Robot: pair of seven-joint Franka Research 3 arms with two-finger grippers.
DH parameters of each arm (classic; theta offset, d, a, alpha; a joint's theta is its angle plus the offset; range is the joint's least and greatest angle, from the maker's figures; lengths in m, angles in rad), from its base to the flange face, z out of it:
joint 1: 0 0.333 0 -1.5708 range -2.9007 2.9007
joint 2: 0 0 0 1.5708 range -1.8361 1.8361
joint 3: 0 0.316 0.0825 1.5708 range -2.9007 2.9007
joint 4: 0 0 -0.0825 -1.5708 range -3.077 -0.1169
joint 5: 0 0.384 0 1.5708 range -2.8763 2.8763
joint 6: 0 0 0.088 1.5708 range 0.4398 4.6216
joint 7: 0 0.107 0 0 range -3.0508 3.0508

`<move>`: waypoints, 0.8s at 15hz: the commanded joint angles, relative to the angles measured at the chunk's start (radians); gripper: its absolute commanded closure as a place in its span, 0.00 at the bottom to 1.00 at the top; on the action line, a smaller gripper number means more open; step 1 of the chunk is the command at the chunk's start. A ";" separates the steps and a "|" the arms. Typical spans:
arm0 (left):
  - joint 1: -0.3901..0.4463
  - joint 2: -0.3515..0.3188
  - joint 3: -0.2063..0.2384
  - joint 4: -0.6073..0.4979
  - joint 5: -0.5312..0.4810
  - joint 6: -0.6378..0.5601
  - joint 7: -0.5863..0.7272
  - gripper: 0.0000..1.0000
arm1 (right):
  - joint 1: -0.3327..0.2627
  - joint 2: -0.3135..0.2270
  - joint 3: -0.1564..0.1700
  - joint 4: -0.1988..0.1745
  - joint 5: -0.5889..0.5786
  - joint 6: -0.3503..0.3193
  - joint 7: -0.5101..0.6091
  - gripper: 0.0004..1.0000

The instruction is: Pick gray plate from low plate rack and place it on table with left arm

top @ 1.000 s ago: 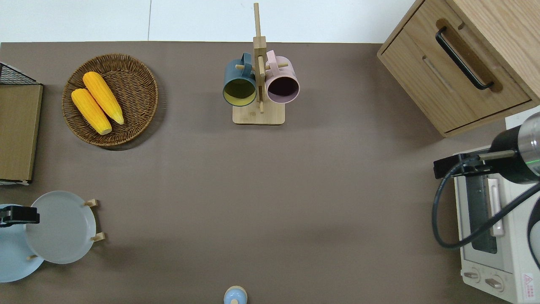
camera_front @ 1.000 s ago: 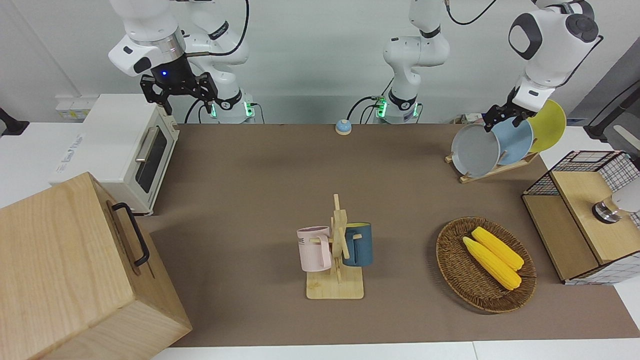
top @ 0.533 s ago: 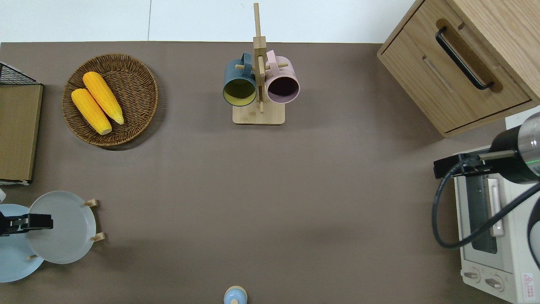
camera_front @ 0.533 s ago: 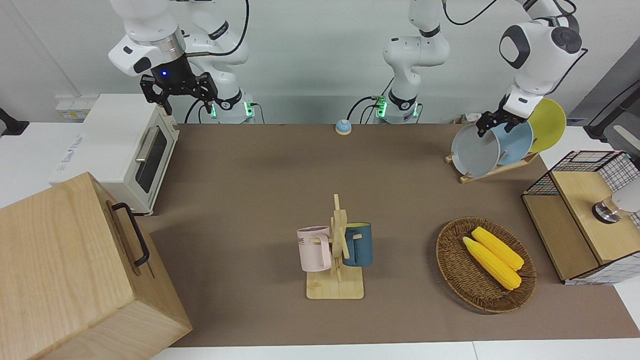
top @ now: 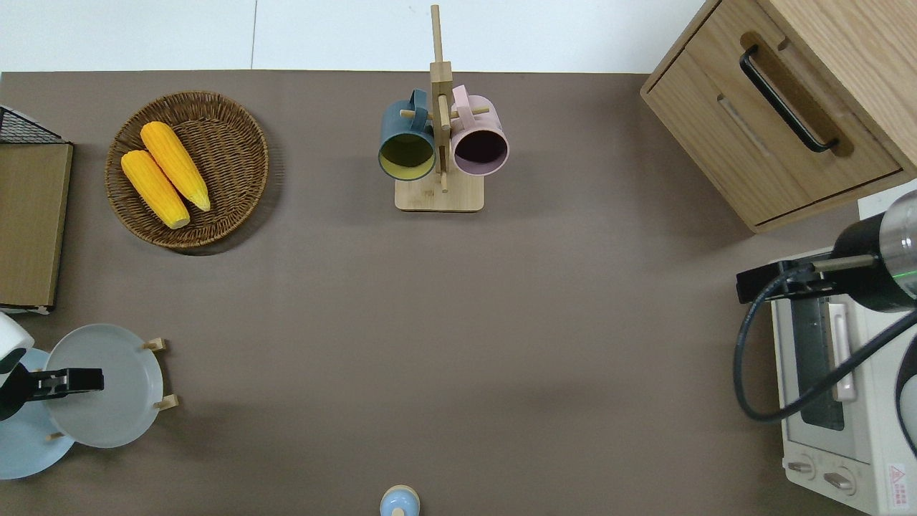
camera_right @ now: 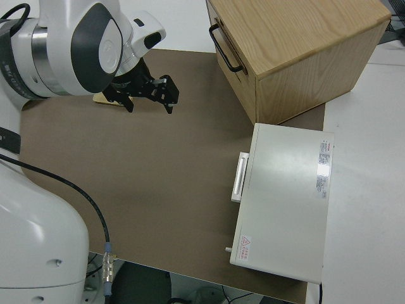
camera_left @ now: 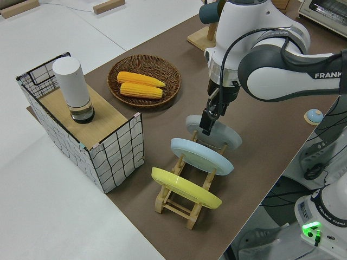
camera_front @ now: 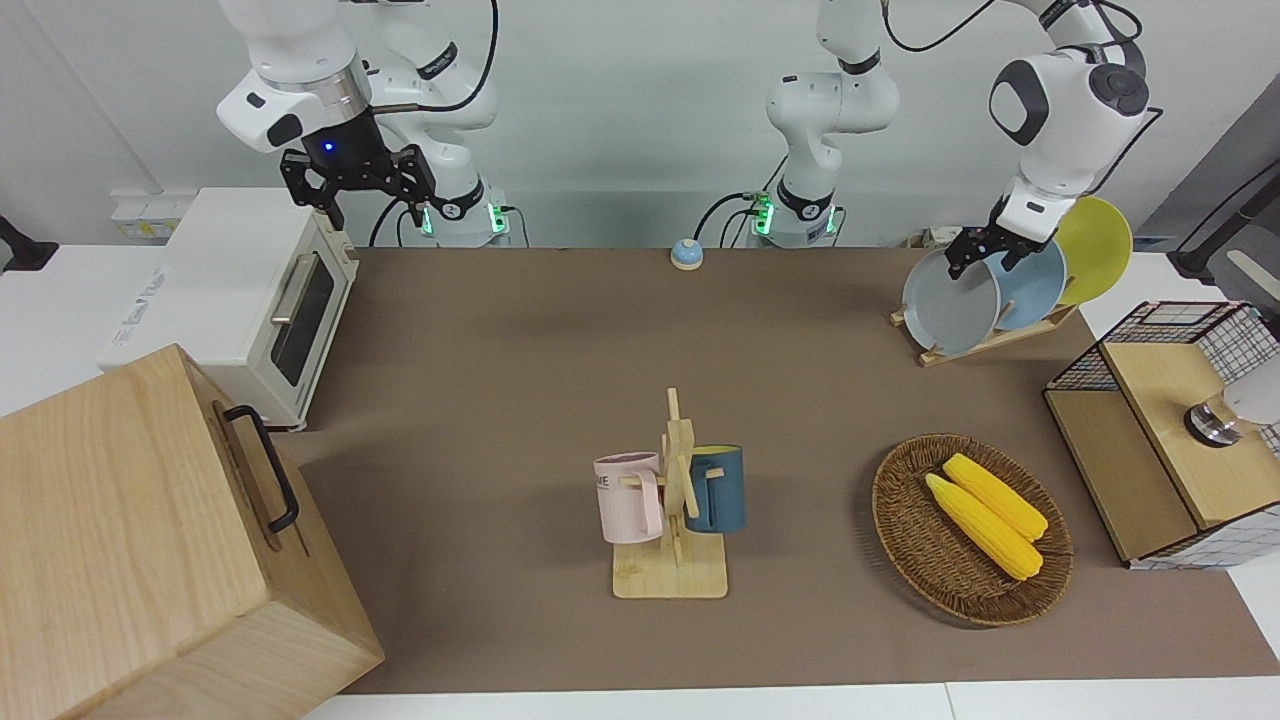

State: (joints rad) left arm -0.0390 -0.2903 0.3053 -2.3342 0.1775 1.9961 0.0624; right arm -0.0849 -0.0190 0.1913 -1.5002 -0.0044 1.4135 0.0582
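Three plates in low plate rack [camera_left: 187, 203], left gripper [camera_front: 984, 251] jaws straddling gray plate [camera_front: 948, 305] rim, grip unclear.

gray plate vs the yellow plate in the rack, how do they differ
The gray plate sits in the end slot of the low plate rack toward the table's middle; the yellow plate sits in the opposite end slot. The left gripper is at the gray plate's top rim; nothing touches the yellow one. Both lean slanted in the rack.
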 commanded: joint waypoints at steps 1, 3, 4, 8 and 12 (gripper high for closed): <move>0.007 -0.040 0.000 -0.062 0.027 0.056 0.007 0.01 | -0.007 -0.002 0.007 0.006 0.007 -0.014 0.000 0.01; 0.007 -0.040 0.000 -0.062 0.027 0.052 0.007 0.09 | -0.007 -0.002 0.005 0.006 0.007 -0.014 0.000 0.01; 0.007 -0.040 0.000 -0.062 0.027 0.052 0.007 0.16 | -0.007 -0.002 0.005 0.006 0.007 -0.014 -0.001 0.01; 0.007 -0.040 0.000 -0.062 0.027 0.049 0.007 0.54 | -0.007 -0.002 0.007 0.006 0.007 -0.014 0.000 0.01; 0.004 -0.038 0.000 -0.062 0.027 0.049 0.007 0.86 | -0.007 -0.002 0.007 0.006 0.007 -0.014 0.000 0.01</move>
State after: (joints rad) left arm -0.0359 -0.2955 0.3050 -2.3622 0.1827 2.0249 0.0633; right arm -0.0849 -0.0190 0.1913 -1.5002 -0.0044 1.4135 0.0582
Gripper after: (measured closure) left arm 0.621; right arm 0.009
